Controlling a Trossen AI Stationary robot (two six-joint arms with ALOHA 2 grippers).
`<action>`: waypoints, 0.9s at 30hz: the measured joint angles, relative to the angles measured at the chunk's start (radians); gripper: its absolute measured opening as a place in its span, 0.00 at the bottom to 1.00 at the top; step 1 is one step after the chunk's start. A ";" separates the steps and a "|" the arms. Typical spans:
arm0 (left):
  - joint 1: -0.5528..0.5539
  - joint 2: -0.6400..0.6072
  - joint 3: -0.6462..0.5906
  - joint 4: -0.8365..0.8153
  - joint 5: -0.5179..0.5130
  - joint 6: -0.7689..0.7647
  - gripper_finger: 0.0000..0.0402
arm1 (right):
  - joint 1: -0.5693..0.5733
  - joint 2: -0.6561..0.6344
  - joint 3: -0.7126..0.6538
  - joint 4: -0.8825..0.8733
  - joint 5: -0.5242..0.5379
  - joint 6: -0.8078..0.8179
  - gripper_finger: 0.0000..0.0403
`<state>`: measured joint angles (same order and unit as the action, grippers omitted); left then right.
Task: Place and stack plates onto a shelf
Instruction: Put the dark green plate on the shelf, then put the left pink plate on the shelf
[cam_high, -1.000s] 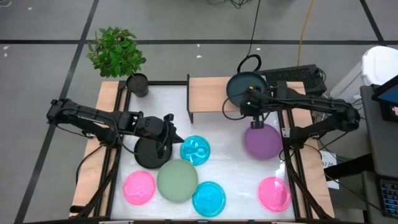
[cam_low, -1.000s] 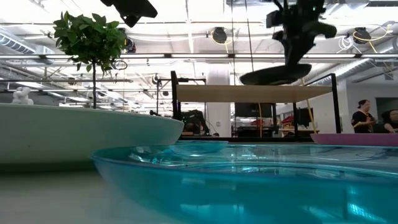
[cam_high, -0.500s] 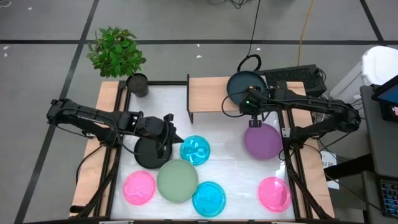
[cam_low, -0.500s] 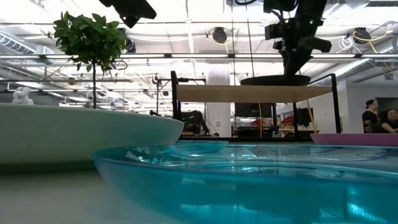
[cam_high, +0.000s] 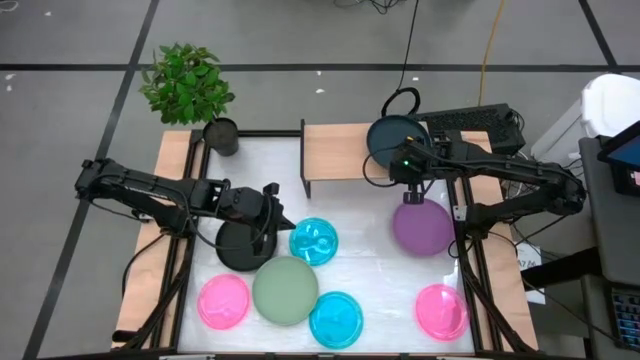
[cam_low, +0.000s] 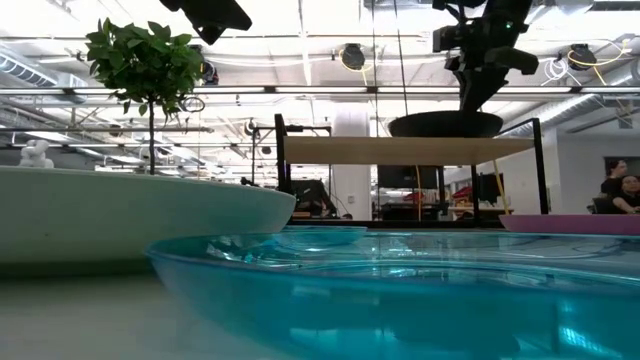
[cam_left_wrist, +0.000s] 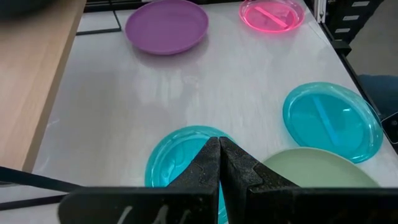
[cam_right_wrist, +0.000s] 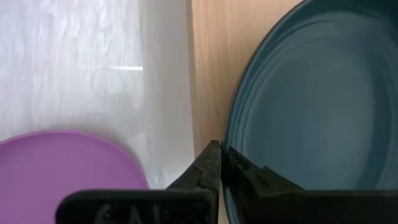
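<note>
**A:** Where is the dark teal plate (cam_high: 395, 140)?

**B:** On the right part of the shelf (cam_high: 335, 150), at the far side of the bench (cam_high: 370, 225). In the low view it sits on the light wood top. The right arm covers its near rim in the high view, and the right wrist view cuts off most of the plate, so its full outline never shows.

**A:** And the right end effector (cam_right_wrist: 219, 163)?

**B:** Its fingers are pressed together on the plate's near rim, one inside and one outside the edge, with the shelf's wood just beside them. The purple plate (cam_high: 422, 226) lies on the bench right in front of the shelf.

**A:** The left end effector (cam_left_wrist: 220, 163)?

**B:** Fingers pressed together, gripping nothing I can make out. It hangs over the left-middle of the bench, and it hides part of the black plate (cam_high: 240, 245) beneath it in the high view. Whether it touches that plate I cannot tell.

**A:** The other plates?

**B:** A cyan plate (cam_high: 314, 242) sits just right of the black one. The sage green plate (cam_high: 285, 290) is nearer and seems to touch it. A second cyan plate (cam_high: 336, 319) and a pink plate (cam_high: 223, 302) flank the green one. Another pink plate (cam_high: 441, 310) lies at the near right. In the low view, the nearest cyan plate fills the foreground and blocks most of the bench.
</note>
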<state>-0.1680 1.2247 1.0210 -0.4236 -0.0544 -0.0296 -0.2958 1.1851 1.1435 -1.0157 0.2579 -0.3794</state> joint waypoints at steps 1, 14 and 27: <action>0.000 0.000 0.000 0.000 0.000 0.000 0.01 | 0.000 0.000 0.000 0.000 0.000 0.000 0.01; -0.012 0.000 0.000 0.000 0.000 -0.023 0.01 | 0.000 -0.001 0.000 -0.010 0.005 0.027 0.09; -0.042 0.000 0.000 -0.008 0.000 -0.033 0.01 | 0.018 -0.003 0.000 -0.031 0.057 0.122 0.25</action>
<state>-0.2097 1.2247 1.0210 -0.4312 -0.0544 -0.0628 -0.2775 1.1816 1.1435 -1.0471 0.3149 -0.2573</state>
